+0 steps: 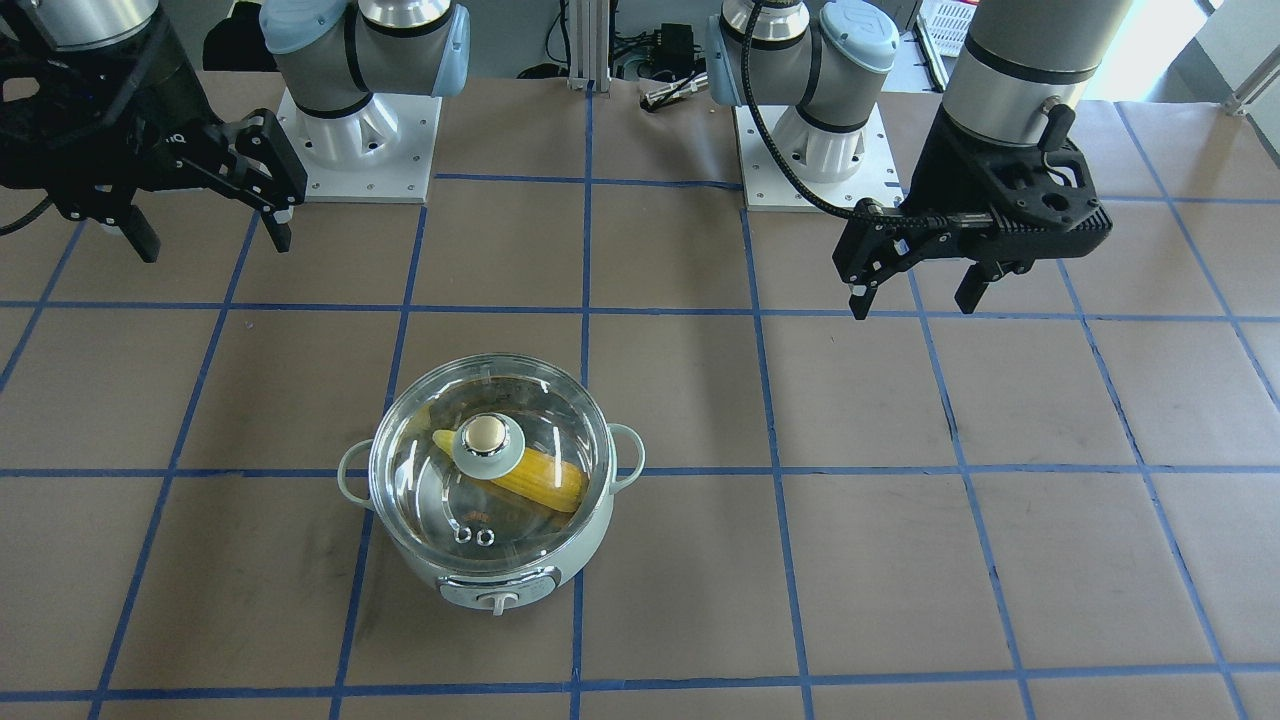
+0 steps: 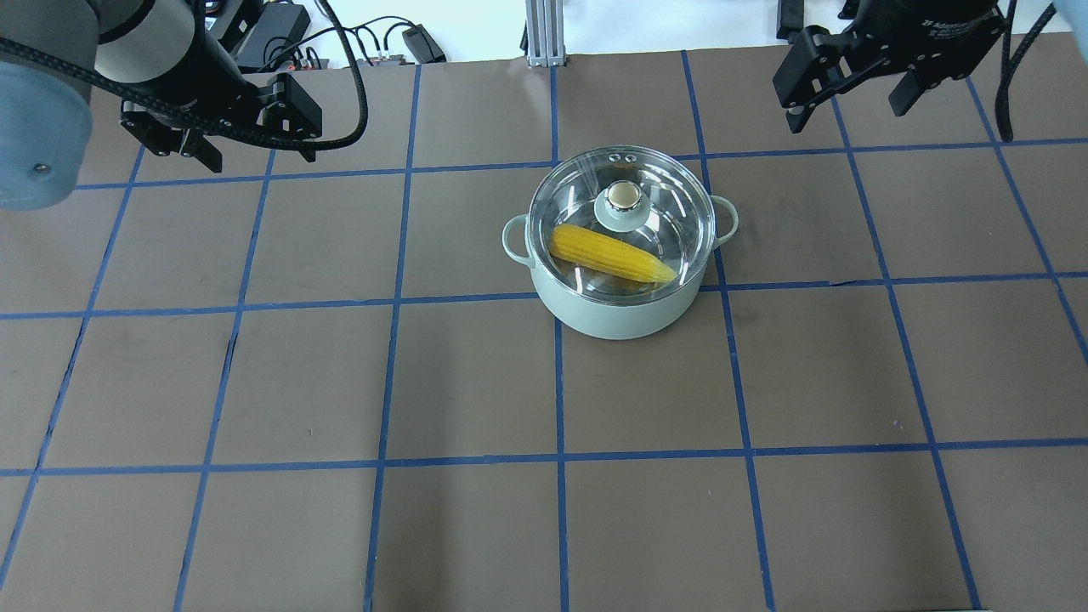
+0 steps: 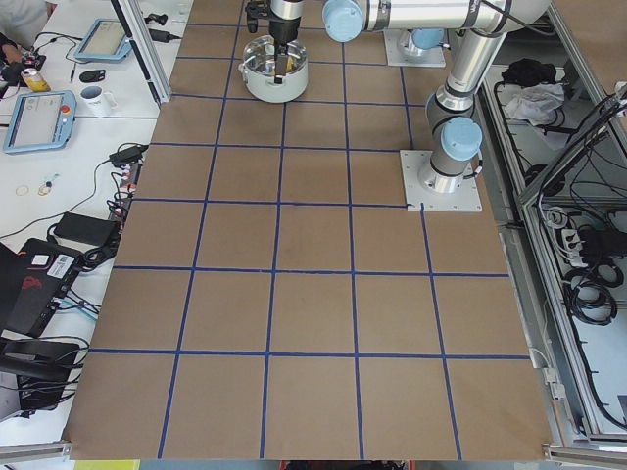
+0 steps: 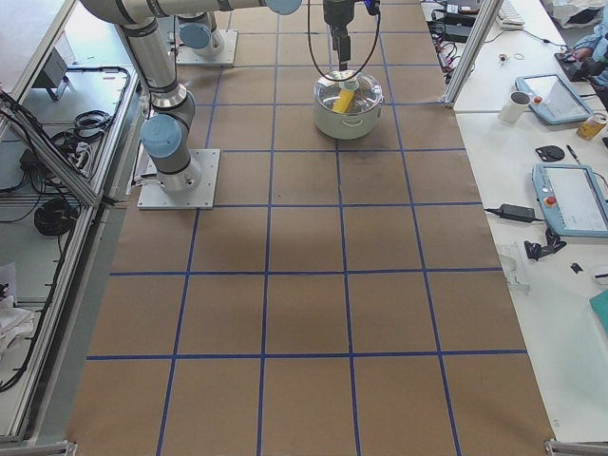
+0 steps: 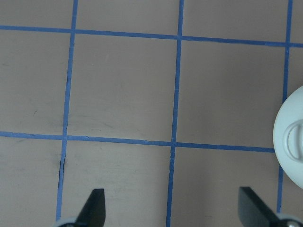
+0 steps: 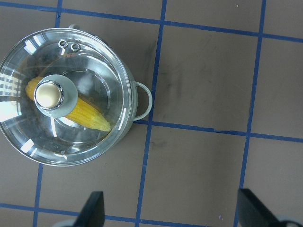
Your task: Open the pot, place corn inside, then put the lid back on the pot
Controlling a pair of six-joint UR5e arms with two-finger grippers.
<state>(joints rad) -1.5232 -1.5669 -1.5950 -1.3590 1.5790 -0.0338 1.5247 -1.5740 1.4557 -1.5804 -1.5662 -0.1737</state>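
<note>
The mint-green pot [image 1: 520,562] stands on the table, right of centre in the overhead view [image 2: 612,316]. The glass lid [image 1: 545,410] sits closed on it, knob up. The yellow corn [image 1: 545,482] lies inside the pot under the lid and also shows in the right wrist view [image 6: 87,113]. My left gripper [image 1: 913,305] is open and empty, held well above the table and far from the pot. My right gripper [image 1: 216,250] is open and empty, raised beside the pot. The left wrist view shows only the pot's edge [image 5: 289,142].
Blue tape lines divide the brown table into squares. The two arm bases [image 1: 360,140] [image 1: 815,150] stand at the robot's side. Side benches with tablets [image 4: 570,195] and mugs [image 3: 96,98] run along the table's far edge.
</note>
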